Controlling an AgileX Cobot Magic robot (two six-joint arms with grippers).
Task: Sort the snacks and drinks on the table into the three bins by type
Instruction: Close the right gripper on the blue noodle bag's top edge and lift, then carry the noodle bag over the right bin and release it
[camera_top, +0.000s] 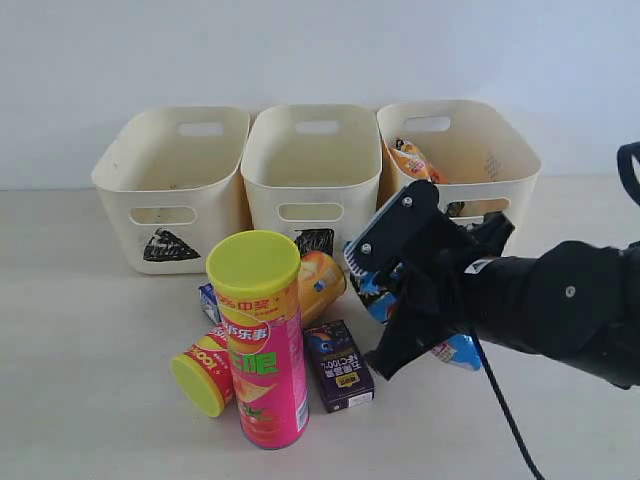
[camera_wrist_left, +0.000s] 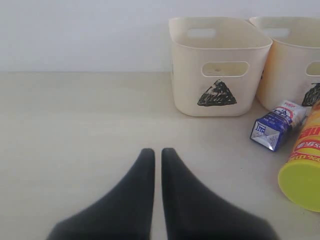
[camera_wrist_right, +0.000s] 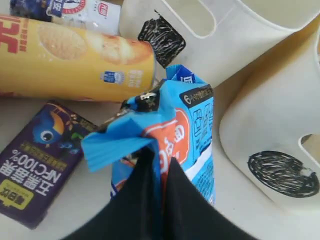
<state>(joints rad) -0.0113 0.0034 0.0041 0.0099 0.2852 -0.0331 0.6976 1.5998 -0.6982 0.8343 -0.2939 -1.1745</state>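
The right gripper (camera_wrist_right: 159, 157) is clamped on the crimped top edge of the blue bag (camera_wrist_right: 175, 125), which hangs below it. I cannot tell whether the bag's lower end rests on the counter (camera_top: 90, 400). The hold is a thin pinch on slick foil near one corner, so I judge the chief risk to be the bag sliding out or twisting during the carry.

Just beside the gripper lies the purple carton (camera_wrist_right: 37, 160), and past that the orange can (camera_wrist_right: 75, 55) lies on its side. A swinging bag could nudge the carton or set the can rolling.

Close on the gripper's other side stands the circle bin (camera_wrist_right: 265, 120). In the exterior view it holds an orange-and-black bag (camera_top: 412, 160), so it looks like the right home. The dangling end could catch on that rim if the bag is not raised enough, and the square bin (camera_wrist_right: 235, 50) is near enough for a misdrop.

Farther off, the tall pink can (camera_top: 262, 340) could topple if the arm sweeps wide. The left gripper (camera_wrist_left: 157, 152), well apart from all this, is closed on nothing, over the counter.
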